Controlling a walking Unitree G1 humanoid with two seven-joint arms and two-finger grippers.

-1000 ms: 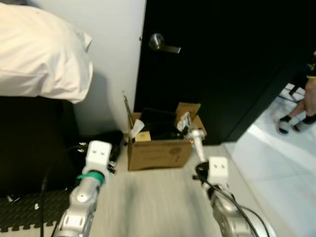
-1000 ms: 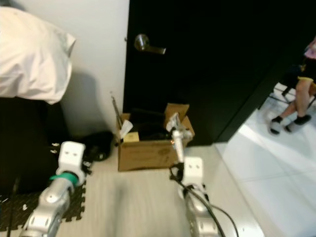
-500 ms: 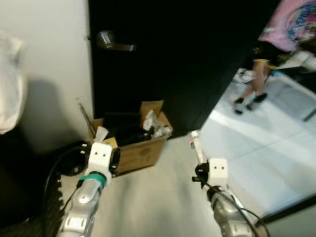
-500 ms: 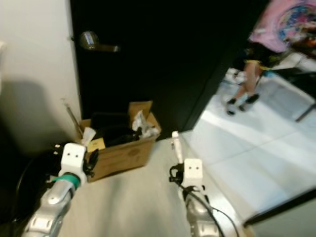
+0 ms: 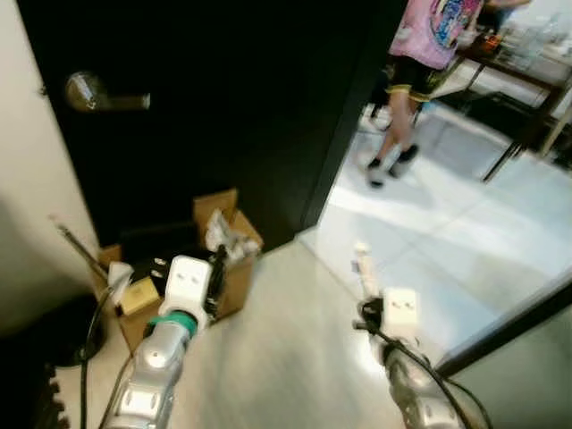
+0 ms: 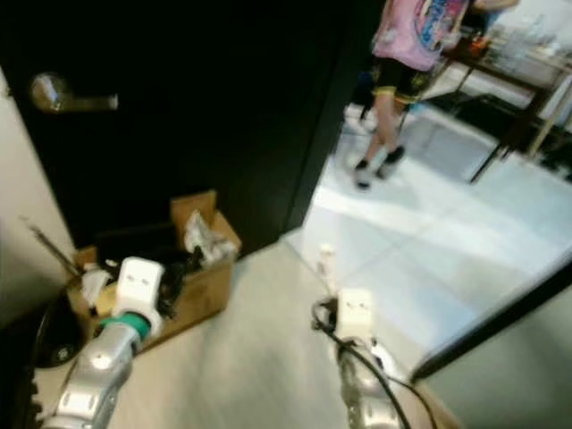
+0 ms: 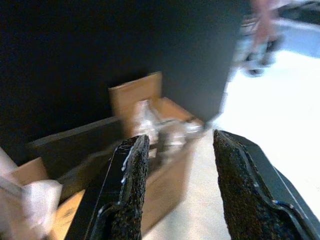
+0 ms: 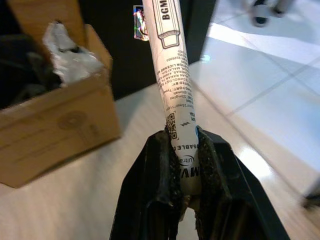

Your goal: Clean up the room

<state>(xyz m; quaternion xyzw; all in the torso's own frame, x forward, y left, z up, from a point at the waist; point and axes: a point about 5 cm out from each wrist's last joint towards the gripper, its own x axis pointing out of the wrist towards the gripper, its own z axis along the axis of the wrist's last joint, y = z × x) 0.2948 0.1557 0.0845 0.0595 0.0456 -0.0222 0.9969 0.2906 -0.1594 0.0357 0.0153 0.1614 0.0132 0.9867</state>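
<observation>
Right tool (image 8: 182, 197) clamped on a white printed tube (image 8: 172, 85), tube standing up out of the 2 fingers over pale floor (image 5: 295, 357), just beside the doorway. Left tool (image 7: 175, 195) spread apart, holding nothing, pointed at a cardboard box (image 5: 228, 281). Black door (image 5: 223, 116) with silver lever handle (image 5: 89, 92) behind box. Box on floor against door, stuffed with crumpled wrappers (image 5: 223, 237) and dark items. Person (image 5: 420, 71) standing on white tiles (image 5: 447, 241) beyond.
</observation>
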